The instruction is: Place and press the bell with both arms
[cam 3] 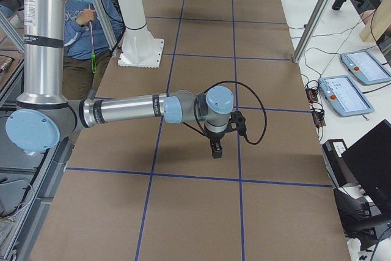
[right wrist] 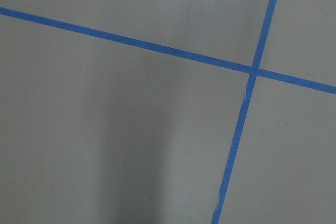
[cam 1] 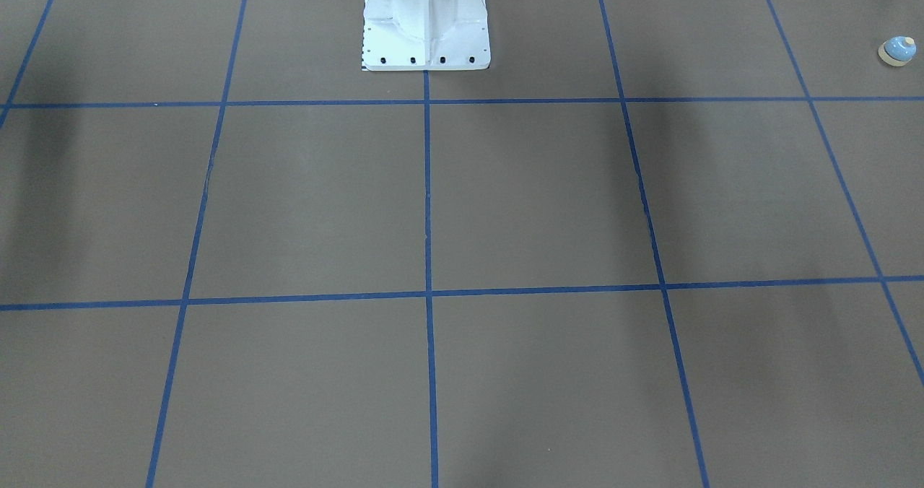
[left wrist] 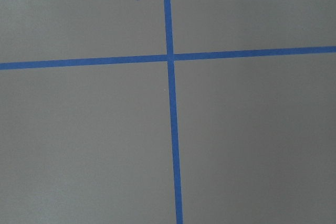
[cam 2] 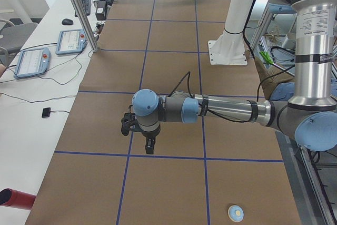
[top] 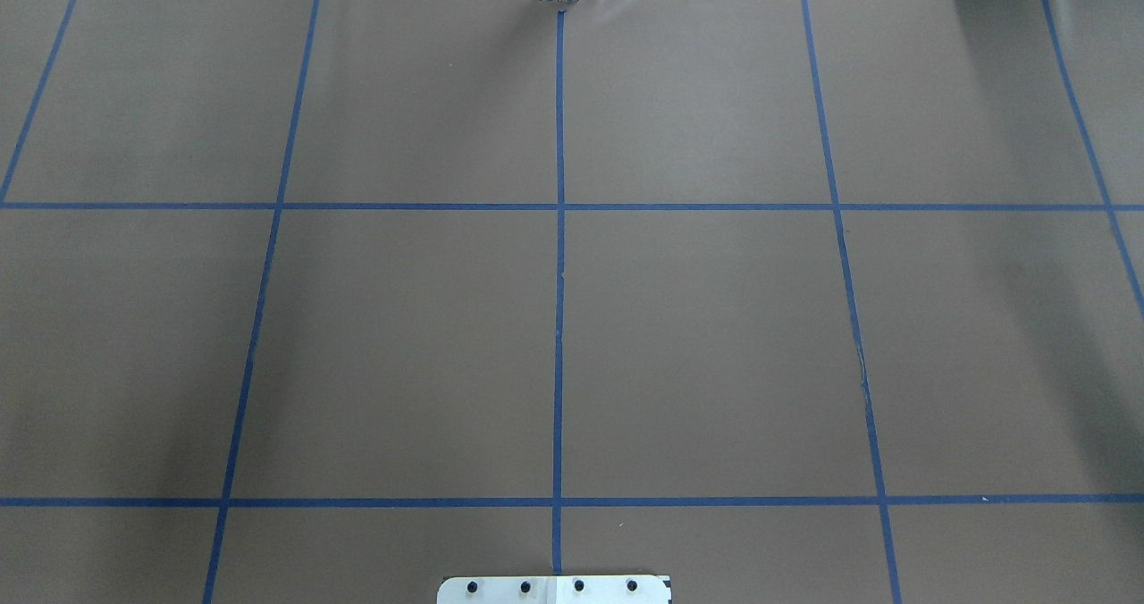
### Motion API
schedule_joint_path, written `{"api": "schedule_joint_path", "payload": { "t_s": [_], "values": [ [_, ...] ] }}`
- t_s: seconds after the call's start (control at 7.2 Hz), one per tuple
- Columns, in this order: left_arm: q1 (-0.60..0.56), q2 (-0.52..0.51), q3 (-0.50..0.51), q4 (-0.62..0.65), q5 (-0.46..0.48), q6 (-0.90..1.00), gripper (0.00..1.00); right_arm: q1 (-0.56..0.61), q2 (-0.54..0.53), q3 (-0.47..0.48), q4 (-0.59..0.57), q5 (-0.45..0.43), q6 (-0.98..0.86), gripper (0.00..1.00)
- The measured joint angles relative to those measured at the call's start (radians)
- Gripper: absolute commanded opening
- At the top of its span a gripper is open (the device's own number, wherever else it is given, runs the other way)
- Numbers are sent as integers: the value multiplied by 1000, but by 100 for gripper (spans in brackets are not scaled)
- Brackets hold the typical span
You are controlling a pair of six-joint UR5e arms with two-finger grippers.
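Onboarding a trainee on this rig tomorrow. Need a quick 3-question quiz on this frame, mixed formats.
1. True or false: the bell is held in the air.
2. Multiple choice: the bell sits on the side of the A) left arm B) right arm.
3. Fill in: the bell is out of frame in the ___ exterior view.
Key: 1 false; 2 A; 3 overhead.

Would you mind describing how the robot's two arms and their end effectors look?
The left arm and right arm share silver tube links, grey joints and light-blue round caps. The left end effector and right end effector are black, each with a looping black cable.
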Motion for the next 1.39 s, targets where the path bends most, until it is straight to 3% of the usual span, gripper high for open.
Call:
{"api": "schedule_joint_path", "payload": {
  "t_s": [1.39],
  "values": [
    [-24,93,-103,-11,-37,18,100,12,-27,10,4,14,-6,100]
  ]
}}
